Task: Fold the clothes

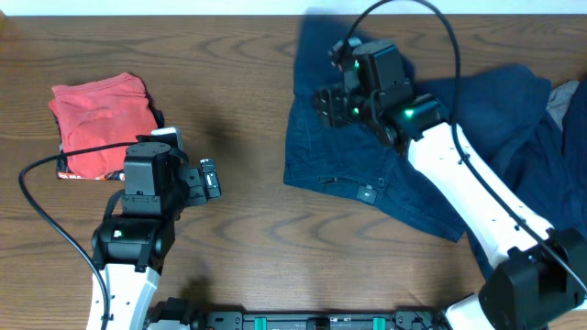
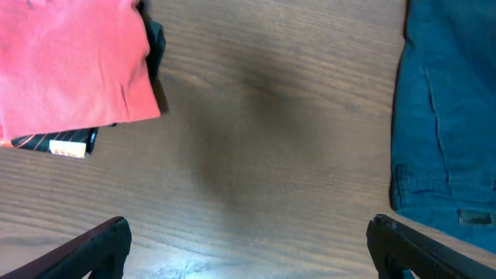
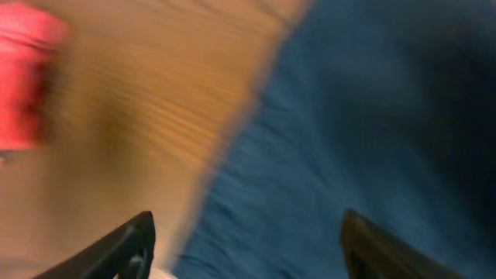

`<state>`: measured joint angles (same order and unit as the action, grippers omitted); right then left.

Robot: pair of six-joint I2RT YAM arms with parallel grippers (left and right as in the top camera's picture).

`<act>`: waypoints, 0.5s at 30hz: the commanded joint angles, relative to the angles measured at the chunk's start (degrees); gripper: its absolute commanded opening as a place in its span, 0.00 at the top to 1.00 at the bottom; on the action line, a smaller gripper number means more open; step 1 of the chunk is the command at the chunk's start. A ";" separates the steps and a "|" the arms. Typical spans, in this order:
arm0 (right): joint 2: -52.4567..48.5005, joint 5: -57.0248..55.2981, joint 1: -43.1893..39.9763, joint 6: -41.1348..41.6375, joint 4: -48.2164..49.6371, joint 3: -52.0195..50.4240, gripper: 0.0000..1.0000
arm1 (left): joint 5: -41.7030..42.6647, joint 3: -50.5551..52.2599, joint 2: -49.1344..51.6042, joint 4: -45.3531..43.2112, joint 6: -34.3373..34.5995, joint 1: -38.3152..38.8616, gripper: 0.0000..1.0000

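A dark navy garment [image 1: 344, 156] lies wrinkled on the right half of the wooden table, with more navy cloth [image 1: 514, 110] spread behind the right arm. Its edge shows at the right of the left wrist view [image 2: 446, 132] and the garment covers much of the blurred right wrist view [image 3: 364, 132]. My right gripper [image 1: 328, 103] hovers over the garment's left part, jaws open and empty [image 3: 244, 236]. My left gripper [image 1: 209, 180] is open and empty over bare wood [image 2: 248, 244], left of the garment.
A folded red garment [image 1: 101, 124] lies at the far left on a dark item, also in the left wrist view [image 2: 70, 66]. A pale cloth [image 1: 569, 101] shows at the right edge. Black cables run over the table.
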<state>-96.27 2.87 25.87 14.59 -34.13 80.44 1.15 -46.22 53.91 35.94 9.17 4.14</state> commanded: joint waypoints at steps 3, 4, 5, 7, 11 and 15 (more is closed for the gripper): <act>0.81 -22.73 -3.63 2.16 -10.97 0.33 0.10 | 1.66 -0.90 -0.02 -0.02 3.89 -0.37 0.02; 0.96 -23.82 -4.59 3.30 -13.31 0.33 0.09 | 3.89 -0.90 0.11 -0.39 4.46 -0.37 0.02; 1.16 -24.39 -5.90 4.52 -15.85 0.33 0.08 | 6.60 -0.90 0.46 -0.87 5.05 -0.37 0.02; 1.40 -24.13 -8.70 6.19 -19.76 0.33 0.04 | 10.78 -0.87 1.68 -1.86 6.25 -0.15 0.02; 1.44 -21.03 -14.12 7.72 -25.24 0.33 0.01 | 15.80 -0.79 7.04 -4.15 8.11 1.75 0.02; 1.44 -18.47 -18.67 7.72 -29.35 0.33 0.01 | 19.12 -0.79 14.60 -7.41 10.67 5.18 0.02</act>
<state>-96.33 -16.43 9.30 20.62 -62.22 80.40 15.25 -46.22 64.84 29.65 16.99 7.44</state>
